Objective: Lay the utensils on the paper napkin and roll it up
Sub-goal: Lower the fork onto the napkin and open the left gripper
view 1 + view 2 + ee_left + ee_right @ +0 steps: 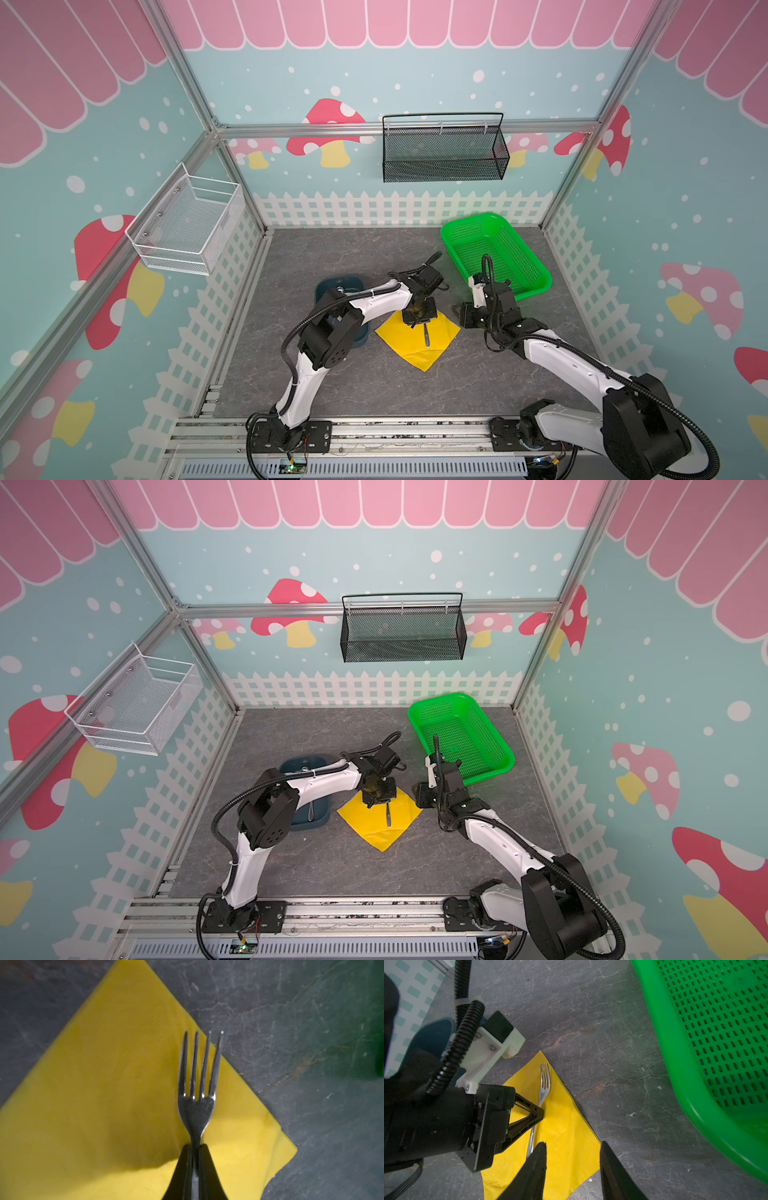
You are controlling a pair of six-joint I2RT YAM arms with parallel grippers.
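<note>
On the grey marbled tabletop [332, 374], the left gripper [195, 1147] is clamped on the fork [196, 1109] at its neck, with the tines ahead of the jaws near the yellow napkin's [93, 1105] edge. The right gripper [573, 1145] hangs with jaws apart, empty. If the fork is let go here, the tines could overhang the napkin and spoil the roll.

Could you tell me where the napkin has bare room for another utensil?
Bare: the napkin from the fork across to its corner facing the blue tray, and its near corner. Crowded: the far corner, under the left gripper holding the fork.
</note>
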